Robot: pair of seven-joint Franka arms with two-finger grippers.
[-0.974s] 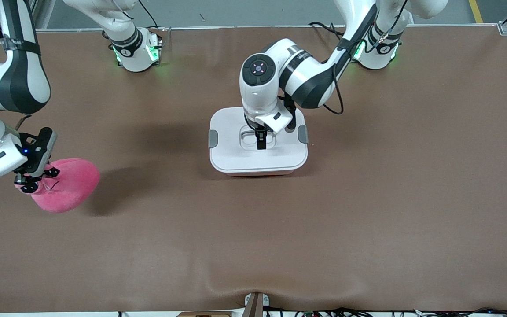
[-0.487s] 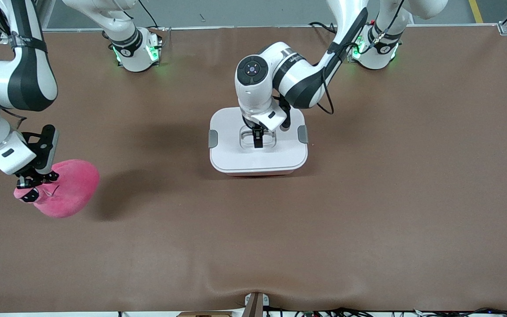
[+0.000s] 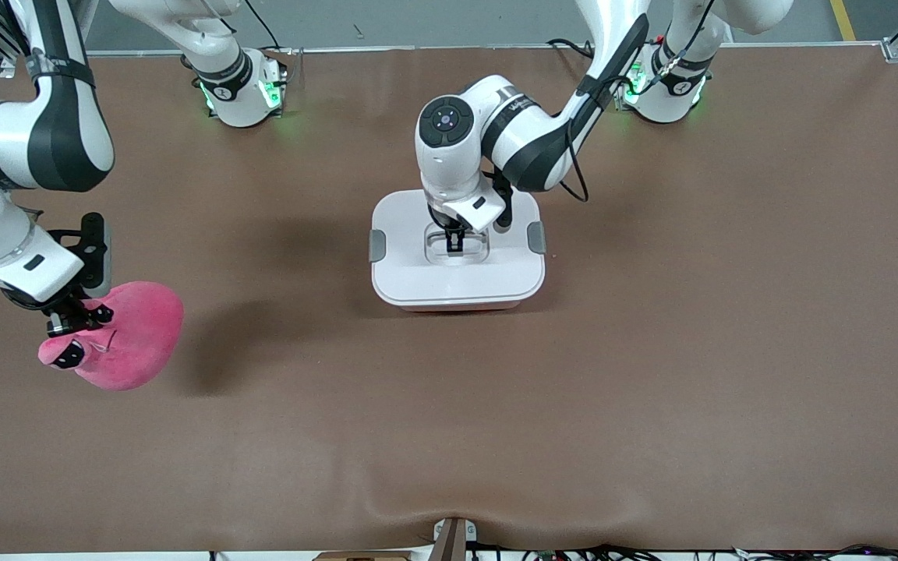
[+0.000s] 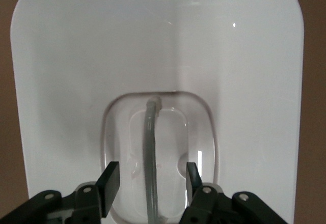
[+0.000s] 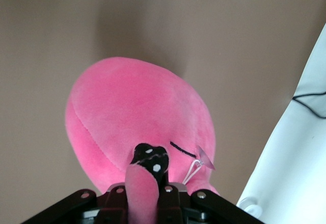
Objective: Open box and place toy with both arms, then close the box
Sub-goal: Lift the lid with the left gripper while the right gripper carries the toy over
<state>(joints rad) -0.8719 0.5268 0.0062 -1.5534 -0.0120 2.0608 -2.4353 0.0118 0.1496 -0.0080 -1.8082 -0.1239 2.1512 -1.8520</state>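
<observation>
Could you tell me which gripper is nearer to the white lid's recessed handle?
Left. The left gripper sits open astride the recessed grey handle; the right gripper is at the table's right-arm end, shut on the pink plush toy.

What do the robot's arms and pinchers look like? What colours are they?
Both arms are shiny white with black bands at the joints. Their round bases glow green, and thin black cables hang along them. The left gripper and the right gripper are black, each with two short fingers. One round black joint cap shows a small dot.

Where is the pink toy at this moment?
The toy hangs in the right gripper, which is shut on its snout, over the table toward the right arm's end, well apart from the box.
</observation>
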